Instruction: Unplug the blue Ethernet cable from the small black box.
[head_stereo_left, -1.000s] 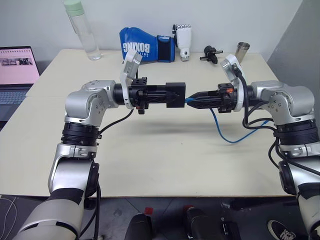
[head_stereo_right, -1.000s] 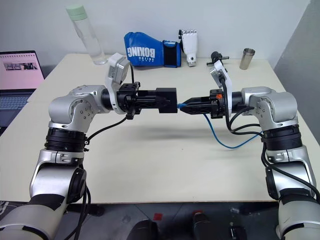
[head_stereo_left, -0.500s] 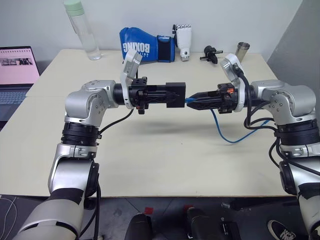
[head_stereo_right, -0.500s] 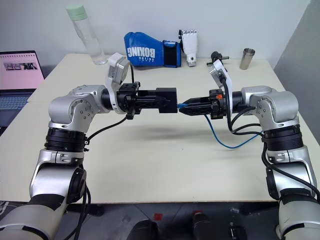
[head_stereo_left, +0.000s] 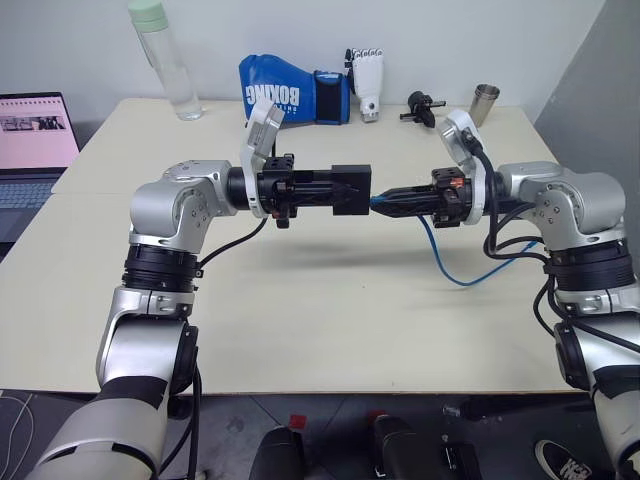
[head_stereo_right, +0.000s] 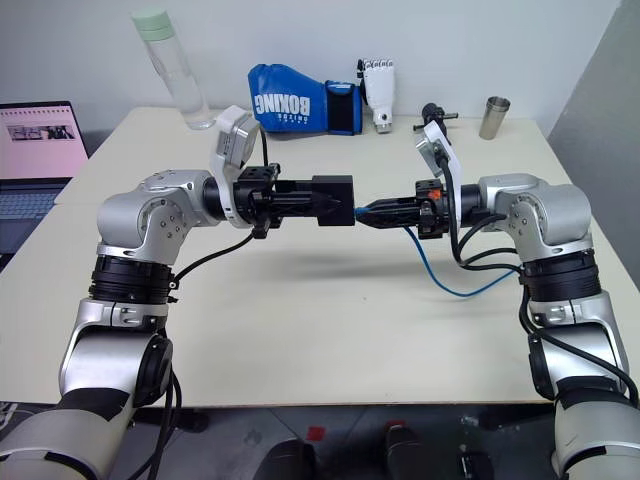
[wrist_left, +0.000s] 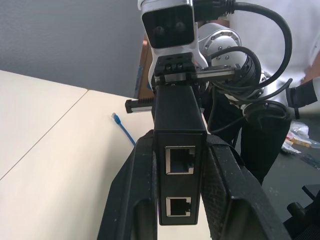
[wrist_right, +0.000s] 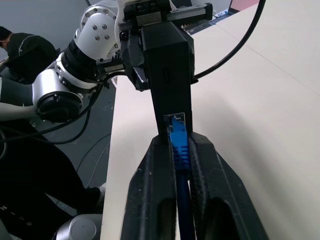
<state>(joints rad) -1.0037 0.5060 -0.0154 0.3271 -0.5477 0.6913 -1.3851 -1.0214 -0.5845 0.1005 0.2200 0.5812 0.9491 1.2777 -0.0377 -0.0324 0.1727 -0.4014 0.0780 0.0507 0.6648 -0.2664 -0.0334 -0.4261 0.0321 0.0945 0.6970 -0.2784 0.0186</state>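
Observation:
My left gripper (head_stereo_left: 338, 190) is shut on the small black box (head_stereo_left: 356, 188), held level in the air above the table. In the left wrist view the box (wrist_left: 180, 115) sits between the two fingers (wrist_left: 140, 190), with two empty ports facing the camera. The blue Ethernet cable (head_stereo_left: 446, 264) has its plug (wrist_right: 177, 134) in a port on the box's far side (wrist_right: 167, 75). My right gripper (head_stereo_left: 386, 203) is shut on the cable just behind that plug. From there the cable hangs down and loops on the table, where its free end (wrist_left: 116, 118) lies.
Along the back of the cream table (head_stereo_left: 300, 320) stand a clear water bottle (head_stereo_left: 165, 60), a blue boxing glove (head_stereo_left: 290, 90), a white model hand (head_stereo_left: 367, 75), a black knobbed gadget (head_stereo_left: 420, 105) and a steel cup (head_stereo_left: 485, 100). A laptop (head_stereo_left: 35, 140) sits at the far left.
My right gripper's fingers have closed tight on the blue cable behind its plug and sit slightly nearer the box. The left arm and the box have not moved.

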